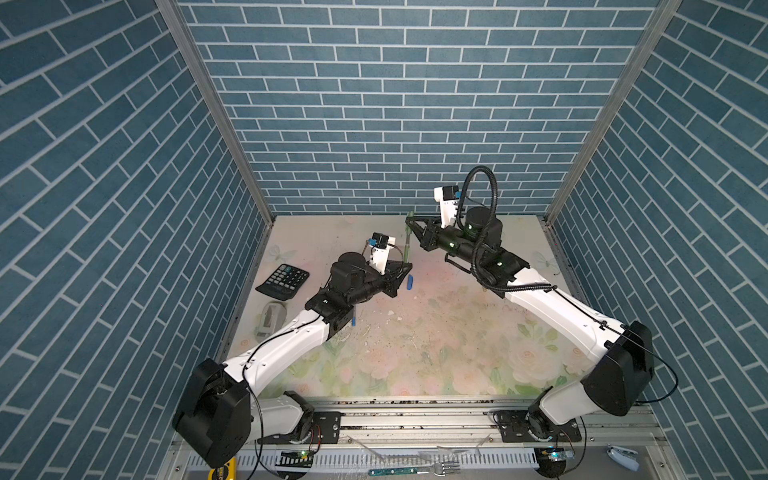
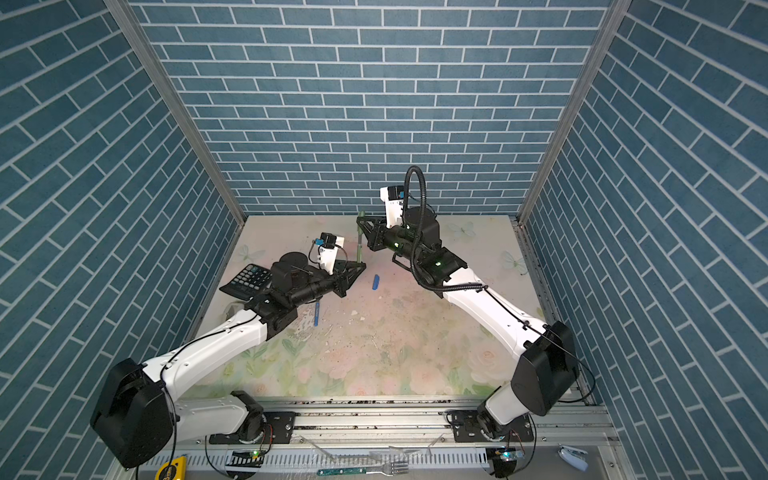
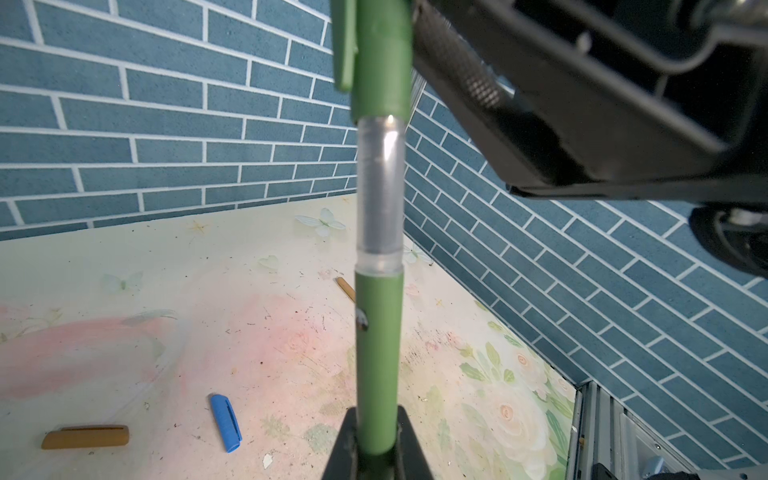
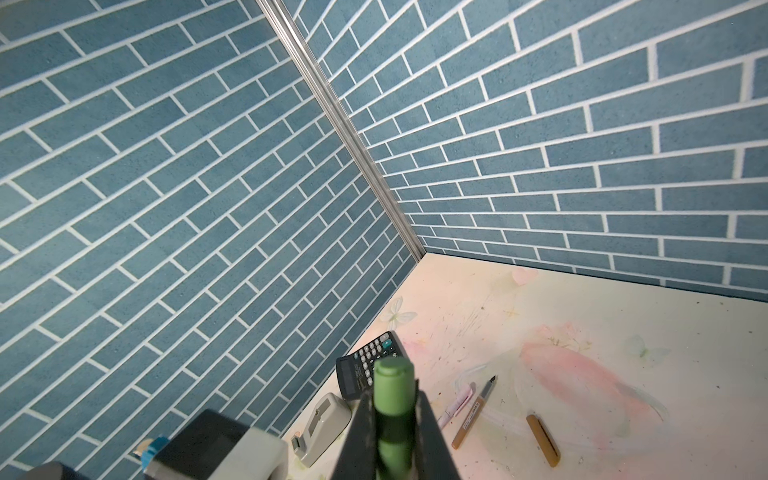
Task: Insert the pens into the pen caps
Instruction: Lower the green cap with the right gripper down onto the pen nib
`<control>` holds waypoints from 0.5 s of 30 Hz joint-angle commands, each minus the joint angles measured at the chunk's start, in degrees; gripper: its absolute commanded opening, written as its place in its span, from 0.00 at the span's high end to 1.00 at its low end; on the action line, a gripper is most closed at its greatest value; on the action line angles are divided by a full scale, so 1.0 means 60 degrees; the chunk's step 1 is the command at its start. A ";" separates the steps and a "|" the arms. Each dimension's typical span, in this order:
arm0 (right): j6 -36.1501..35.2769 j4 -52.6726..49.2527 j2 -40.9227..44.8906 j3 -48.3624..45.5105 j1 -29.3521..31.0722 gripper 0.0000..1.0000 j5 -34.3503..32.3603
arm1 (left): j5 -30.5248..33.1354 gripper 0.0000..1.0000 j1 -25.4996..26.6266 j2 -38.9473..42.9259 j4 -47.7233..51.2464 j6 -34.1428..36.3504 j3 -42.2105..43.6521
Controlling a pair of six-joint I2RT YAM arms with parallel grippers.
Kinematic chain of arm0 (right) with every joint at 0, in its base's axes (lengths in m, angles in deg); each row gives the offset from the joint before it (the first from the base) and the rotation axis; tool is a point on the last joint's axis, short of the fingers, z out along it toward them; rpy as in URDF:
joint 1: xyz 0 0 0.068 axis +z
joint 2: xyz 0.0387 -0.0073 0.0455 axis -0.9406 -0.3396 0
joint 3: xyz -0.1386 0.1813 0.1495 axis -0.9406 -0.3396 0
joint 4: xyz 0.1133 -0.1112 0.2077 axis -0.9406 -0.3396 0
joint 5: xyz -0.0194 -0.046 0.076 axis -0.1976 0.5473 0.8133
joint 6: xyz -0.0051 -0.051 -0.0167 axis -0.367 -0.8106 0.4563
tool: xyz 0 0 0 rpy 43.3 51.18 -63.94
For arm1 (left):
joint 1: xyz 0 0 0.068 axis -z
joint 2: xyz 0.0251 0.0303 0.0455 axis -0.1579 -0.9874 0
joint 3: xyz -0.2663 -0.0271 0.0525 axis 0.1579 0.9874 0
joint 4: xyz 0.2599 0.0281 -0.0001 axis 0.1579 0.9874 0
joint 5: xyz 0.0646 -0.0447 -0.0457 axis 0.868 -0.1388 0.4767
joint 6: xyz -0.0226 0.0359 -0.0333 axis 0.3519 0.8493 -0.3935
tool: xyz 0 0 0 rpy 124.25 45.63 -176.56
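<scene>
Green pen (image 3: 378,353) partway inside green cap (image 3: 380,62)

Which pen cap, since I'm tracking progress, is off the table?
The green cap, gripped by the right end effector; blue cap and gold cap lie on the table.

Table's a scuffed floral-print top (image 1: 457,332), pink roses, green leaves, ink marks all over. A black keypad calculator (image 1: 282,281) sits at about 10 o'clock by the edge, with a grey-white tape dispenser (image 1: 270,318) nearer 9. A short blue pen cap (image 1: 410,281) lies just off centre toward 12, and a slim blue pen (image 1: 354,321) toward 8, partly hidden. The right wrist view catches a gold pen with dark tip (image 4: 473,411) just beside a pale pink piece (image 4: 457,403), pen or cap I can't tell, and a gold cap (image 4: 542,439) nearby.
</scene>
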 commanded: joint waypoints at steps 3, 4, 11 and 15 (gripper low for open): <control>0.0364 -0.0139 0.0128 -0.0034 0.0038 0.90 0.0279 | 0.0025 1.00 -0.0023 0.0092 -0.0262 0.0006 -0.0137; 0.0363 -0.0146 0.0162 -0.0072 0.0038 0.90 0.0234 | 0.0030 1.00 -0.0023 0.0092 -0.0266 -0.0008 -0.0111; 0.0461 -0.0184 0.0183 -0.0427 0.0063 0.89 0.0515 | 0.0062 1.00 -0.0023 0.0118 -0.0445 -0.0195 -0.0038; 0.0578 -0.0242 0.0246 -0.0641 0.0053 0.87 0.0670 | 0.0195 1.00 -0.0023 0.0208 -0.0498 -0.0212 0.0016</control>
